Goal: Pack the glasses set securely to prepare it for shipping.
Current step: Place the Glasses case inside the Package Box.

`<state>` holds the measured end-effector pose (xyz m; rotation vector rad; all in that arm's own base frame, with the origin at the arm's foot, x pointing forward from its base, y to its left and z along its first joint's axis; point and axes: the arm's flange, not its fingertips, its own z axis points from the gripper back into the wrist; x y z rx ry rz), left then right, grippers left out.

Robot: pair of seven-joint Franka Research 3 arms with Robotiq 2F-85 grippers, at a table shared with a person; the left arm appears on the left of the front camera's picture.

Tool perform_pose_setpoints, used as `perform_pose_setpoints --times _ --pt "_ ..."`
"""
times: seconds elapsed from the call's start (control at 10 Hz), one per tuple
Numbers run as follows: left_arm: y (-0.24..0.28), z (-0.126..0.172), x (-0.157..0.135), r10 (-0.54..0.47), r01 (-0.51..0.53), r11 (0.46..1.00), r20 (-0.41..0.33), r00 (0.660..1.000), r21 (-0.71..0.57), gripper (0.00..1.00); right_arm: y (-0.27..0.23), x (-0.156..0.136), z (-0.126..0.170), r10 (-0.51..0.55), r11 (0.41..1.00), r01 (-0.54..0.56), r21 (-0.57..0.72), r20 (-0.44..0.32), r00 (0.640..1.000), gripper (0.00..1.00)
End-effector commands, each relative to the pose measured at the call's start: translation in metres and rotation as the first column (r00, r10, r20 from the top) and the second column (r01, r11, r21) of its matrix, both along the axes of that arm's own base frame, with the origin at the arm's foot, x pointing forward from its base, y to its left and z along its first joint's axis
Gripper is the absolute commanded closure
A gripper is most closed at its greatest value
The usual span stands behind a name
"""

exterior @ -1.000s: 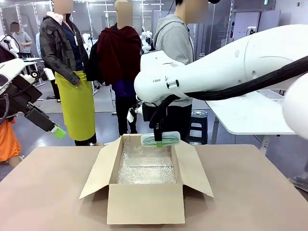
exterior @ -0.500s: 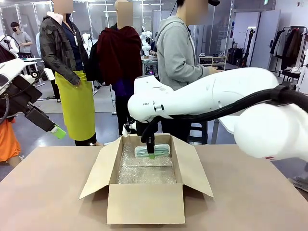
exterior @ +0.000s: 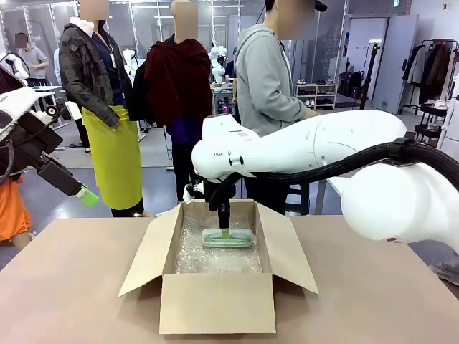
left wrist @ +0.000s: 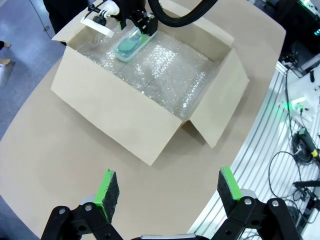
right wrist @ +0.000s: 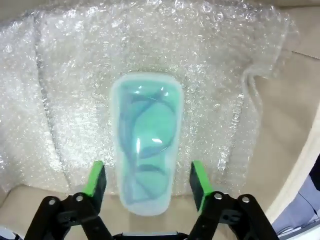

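Note:
One case of the glasses set, the pale mint-green case, lies flat on the bubble wrap at the far end of the open cardboard box. My right gripper reaches down into the box and straddles the case, open, with a gap between each green pad and the case's sides. In the left wrist view the case shows under the right gripper. My left gripper hangs open and empty, high over the table's left side.
The box's flaps splay outward on the brown table. A person in a grey hoodie stands behind the box at the far side, and others stand further back. A white table stands at the right.
My right arm lowered the mint-green case from above the box's far rim down onto the bubble wrap, then its jaws opened off the case. The left arm stayed still.

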<state>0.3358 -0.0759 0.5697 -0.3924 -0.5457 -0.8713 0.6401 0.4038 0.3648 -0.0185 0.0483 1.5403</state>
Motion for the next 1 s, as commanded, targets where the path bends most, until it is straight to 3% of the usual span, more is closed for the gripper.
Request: perform_pose_setpoints --times 0.0,0.1,0.2,0.9 --pt "0.003 0.002 0.0 -0.025 0.025 1.0 0.005 1.0 -0.019 0.0 0.001 0.006 0.01 0.003 0.999 -0.002 0.036 -0.034 0.999 0.0" --pt "0.003 0.002 0.0 -0.025 0.025 1.0 0.005 1.0 -0.019 0.0 -0.005 0.0 0.016 -0.01 0.999 0.012 0.05 -0.037 0.999 0.0" --pt "0.003 0.002 0.0 -0.025 0.025 1.0 0.005 1.0 -0.019 0.0 -0.002 0.002 0.003 -0.009 1.0 0.009 0.011 -0.004 1.0 0.0" --pt "0.003 0.002 0.0 -0.025 0.025 1.0 0.005 1.0 -0.019 0.0 -0.002 0.002 0.003 -0.009 1.0 0.009 0.011 -0.004 1.0 0.0"
